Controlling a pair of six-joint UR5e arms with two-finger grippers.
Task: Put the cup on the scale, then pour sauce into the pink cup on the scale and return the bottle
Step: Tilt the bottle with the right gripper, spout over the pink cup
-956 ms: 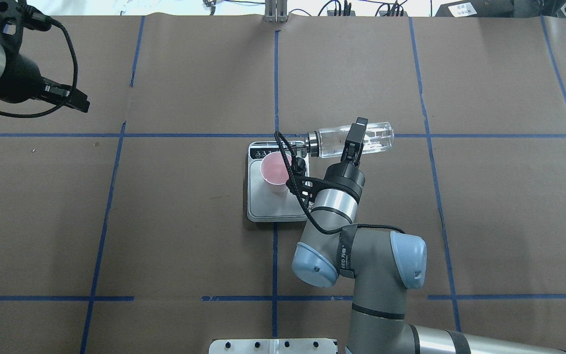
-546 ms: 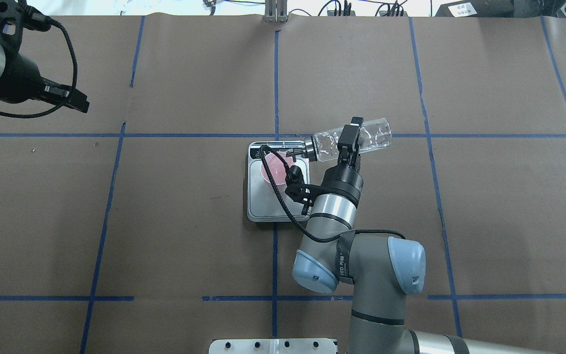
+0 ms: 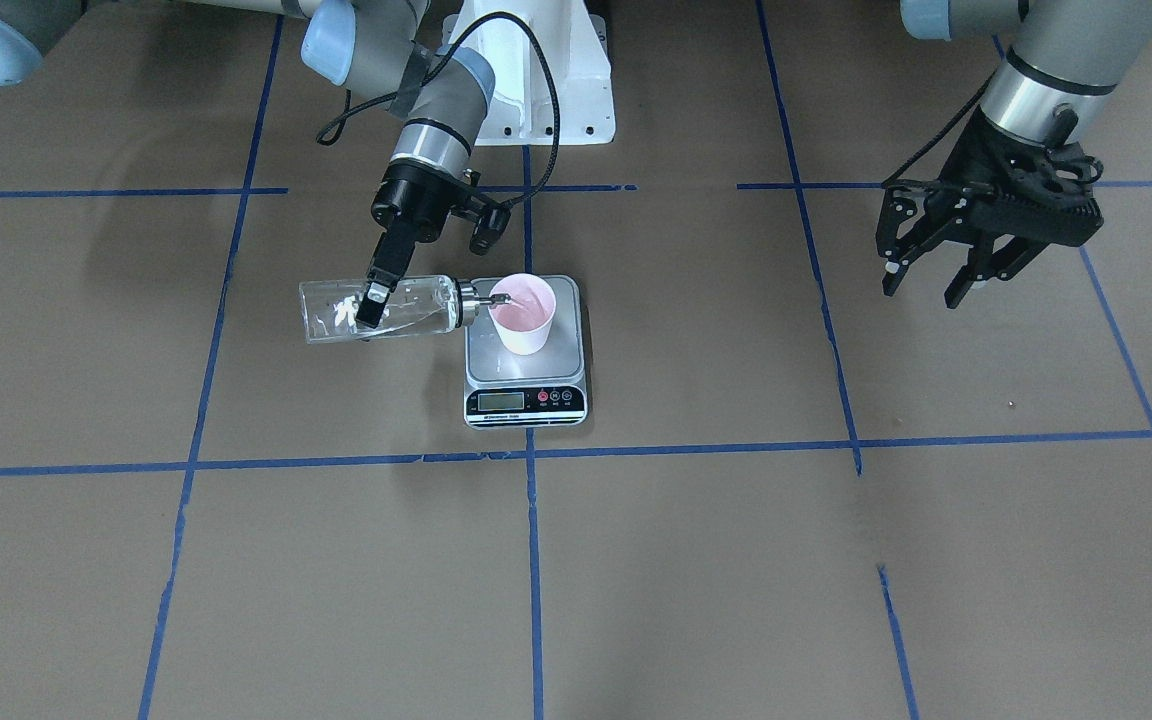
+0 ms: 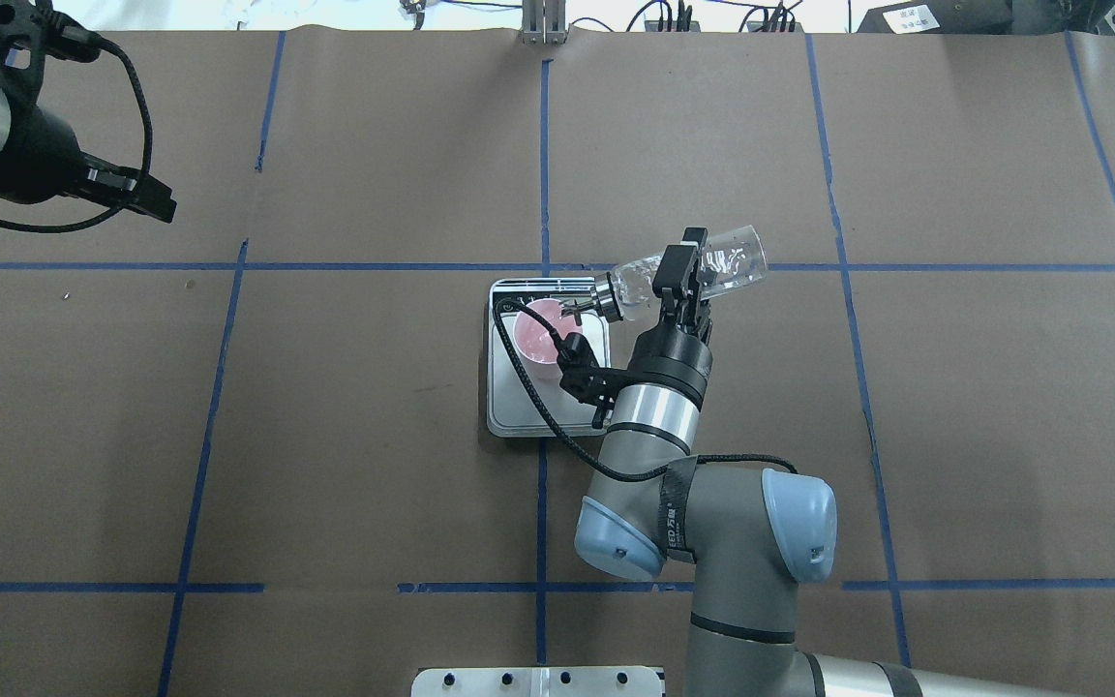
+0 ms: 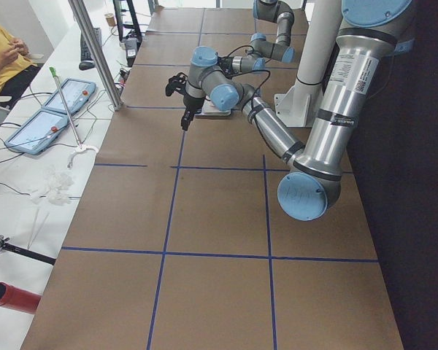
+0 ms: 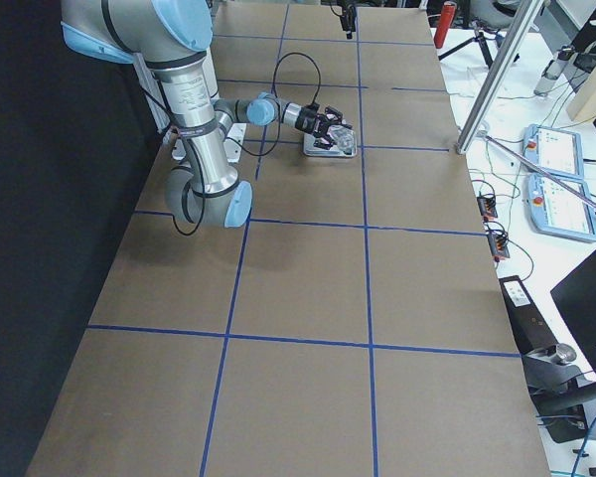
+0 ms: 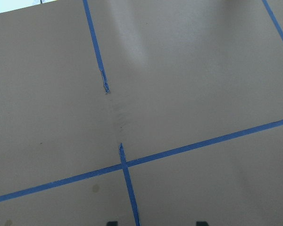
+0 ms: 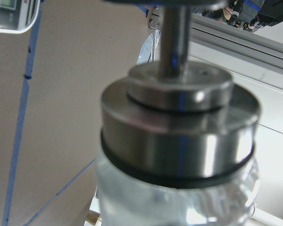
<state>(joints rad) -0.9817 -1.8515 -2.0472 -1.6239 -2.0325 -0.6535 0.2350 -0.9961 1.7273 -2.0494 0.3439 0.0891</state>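
The big brown paper counter (image 4: 325,436) holds everything. The grey right arm (image 4: 712,523) reaches over it. Its black right fingers (image 4: 676,269) squeeze tight around the middle of the small clear glass bottle (image 4: 727,259). The black left fingers (image 4: 146,198) hang far off at 10 o'clock from the scale. In the front view they are spread apart and hold nothing.

The flat square silver scale (image 4: 528,402) lies near the middle of the counter. The little pale pink cup (image 4: 533,341) stands on its 12 o'clock half, so that first job looks done.

Here is the change. Compared with a second ago, the bottle is swung round and tipped more. Its bottom now points to 2 o'clock. Its shiny silver spout cap (image 4: 604,298) is no longer off at 1 o'clock of the cup. The thin spout tip is now right over the cup's rim. The cup and scale are where they were.

I think this means the pour is starting. The clear watery sauce (image 4: 640,283) shows inside the bottle. I cannot see a stream falling, because it is too thin and clear to spot. Putting the bottle back on the counter is not yet done.
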